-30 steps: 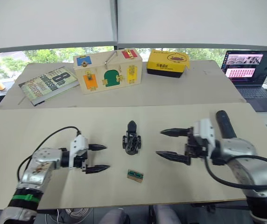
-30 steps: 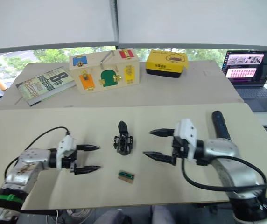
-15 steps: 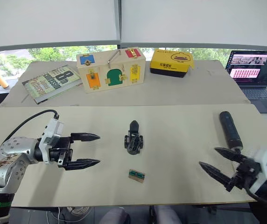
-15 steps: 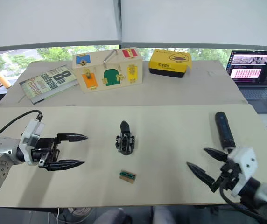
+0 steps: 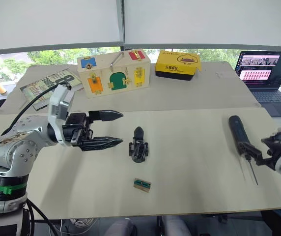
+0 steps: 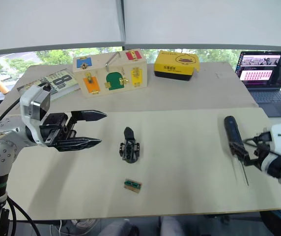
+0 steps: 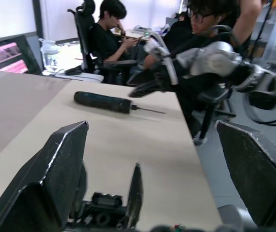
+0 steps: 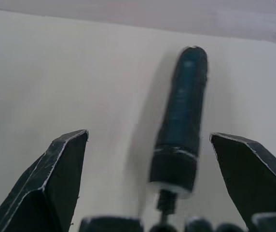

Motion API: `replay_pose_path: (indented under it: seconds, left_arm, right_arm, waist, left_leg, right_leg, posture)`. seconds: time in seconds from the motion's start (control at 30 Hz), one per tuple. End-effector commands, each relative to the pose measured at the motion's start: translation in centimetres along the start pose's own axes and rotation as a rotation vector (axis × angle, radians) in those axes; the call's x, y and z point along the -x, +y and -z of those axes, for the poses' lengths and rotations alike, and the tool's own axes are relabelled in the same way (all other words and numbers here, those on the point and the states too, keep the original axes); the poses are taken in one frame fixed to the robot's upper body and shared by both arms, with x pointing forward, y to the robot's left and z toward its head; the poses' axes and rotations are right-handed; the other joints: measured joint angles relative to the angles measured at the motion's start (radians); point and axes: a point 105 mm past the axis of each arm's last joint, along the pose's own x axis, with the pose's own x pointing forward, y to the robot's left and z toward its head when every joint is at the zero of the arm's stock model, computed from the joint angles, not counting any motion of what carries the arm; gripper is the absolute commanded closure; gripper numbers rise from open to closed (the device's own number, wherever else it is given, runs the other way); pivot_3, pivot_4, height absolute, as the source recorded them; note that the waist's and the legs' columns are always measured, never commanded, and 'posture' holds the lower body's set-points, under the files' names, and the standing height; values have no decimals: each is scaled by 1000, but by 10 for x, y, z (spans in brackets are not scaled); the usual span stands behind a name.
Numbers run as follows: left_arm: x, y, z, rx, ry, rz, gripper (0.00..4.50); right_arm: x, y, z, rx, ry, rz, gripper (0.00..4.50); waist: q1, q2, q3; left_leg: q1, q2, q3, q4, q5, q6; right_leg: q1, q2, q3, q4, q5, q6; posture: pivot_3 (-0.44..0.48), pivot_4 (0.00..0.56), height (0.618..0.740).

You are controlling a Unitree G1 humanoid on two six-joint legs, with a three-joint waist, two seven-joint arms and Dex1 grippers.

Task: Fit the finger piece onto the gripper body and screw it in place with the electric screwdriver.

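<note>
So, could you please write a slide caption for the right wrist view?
Open right claw straddling the electric screwdriver lying on the table.

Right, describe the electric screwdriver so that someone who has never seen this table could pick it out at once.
Start at the laptop on the robot's right, then come down to the near, pale board. The electric screwdriver lies flat by that board's right edge, just ahead of the open right gripper. It is the long black cylinder with a thin metal bit, unlike the blocky gripper body at mid-board.
</note>
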Motion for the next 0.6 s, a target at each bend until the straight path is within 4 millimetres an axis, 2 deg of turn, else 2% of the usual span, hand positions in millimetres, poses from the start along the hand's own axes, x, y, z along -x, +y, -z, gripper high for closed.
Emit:
replay_pose_path:
  seconds: [0.03,0.13,0.27,0.3,0.37,0.5,0.53,0.6]
  left_arm:
    - [-7,-7,1,-56,48,58,0]
    - [-8,-9,3,-90,60,76,0]
    - [-7,-12,1,-84,60,85,0]
    - [-6,-14,2,-74,64,90,0]
    - [-4,-18,2,-38,65,98,0]
    - [1,-22,7,-13,96,106,0]
    - [1,-22,8,-14,98,107,0]
    - [2,-23,8,-18,98,106,0]
  right_arm:
    - [-24,-13,11,-20,104,44,31]
    - [-37,-18,15,-11,151,59,31]
    - [-46,-8,21,-44,219,-24,31]
    - [-46,-9,22,-41,225,-22,418]
    - [-47,-14,18,-36,214,-1,818]
    - [-49,-16,11,-19,177,2,2234]
    - [-49,-16,10,-7,170,-3,2480]
    - [-47,-13,4,20,125,-31,2519]
  waist:
    - [-2,-1,0]
    - [1,-1,1]
    - [5,0,1]
    - [5,0,1]
    - [4,0,1]
    - [4,0,1]
    - [4,0,1]
    - [4,1,1]
  left_leg:
    - [0,0,0,0,0,0]
    - [-1,0,1,1,0,0]
    - [-3,0,0,1,0,1]
    - [-3,0,0,1,0,1]
    - [-3,0,0,2,0,1]
    - [-3,0,0,2,0,1]
    - [-3,0,0,2,0,1]
    - [-3,0,0,2,0,1]
  right_leg:
    - [0,0,0,0,0,0]
    - [0,-1,1,0,0,0]
    - [-2,-1,0,0,0,0]
    - [-2,-1,0,-1,0,0]
    - [-2,-1,0,-1,0,0]
    - [-2,-1,0,0,0,0]
    - [-2,-1,0,0,0,0]
    - [-2,-1,0,0,0,0]
  posture:
    - [0,150,740]
    - [0,150,740]
    - [0,150,740]
    - [0,150,740]
    - [0,150,740]
    - [0,150,740]
    - [0,150,740]
    - [0,150,740]
